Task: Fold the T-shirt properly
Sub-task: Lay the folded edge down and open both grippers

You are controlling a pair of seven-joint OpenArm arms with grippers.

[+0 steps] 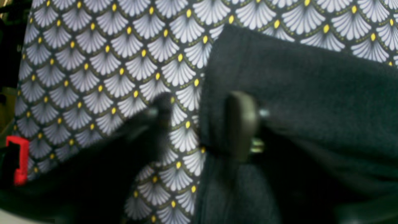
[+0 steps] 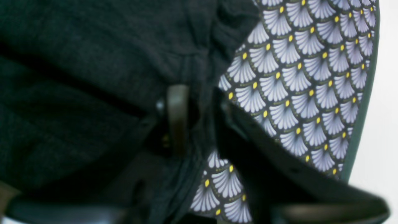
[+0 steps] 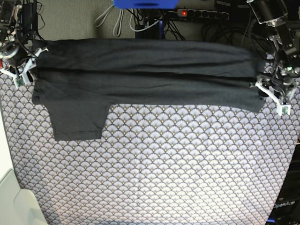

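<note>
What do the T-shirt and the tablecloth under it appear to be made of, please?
The T-shirt looks like soft, matte knit fabric, probably cotton: it creases and shows a fuzzy weave up close. The tablecloth seems a smooth printed woven cloth, lying flat with a crisp fan pattern.

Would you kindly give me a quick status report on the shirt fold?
Left end effector open at T-shirt edge. Right end effector partly open at T-shirt edge. One sleeve still out. Nothing obstructing.
</note>
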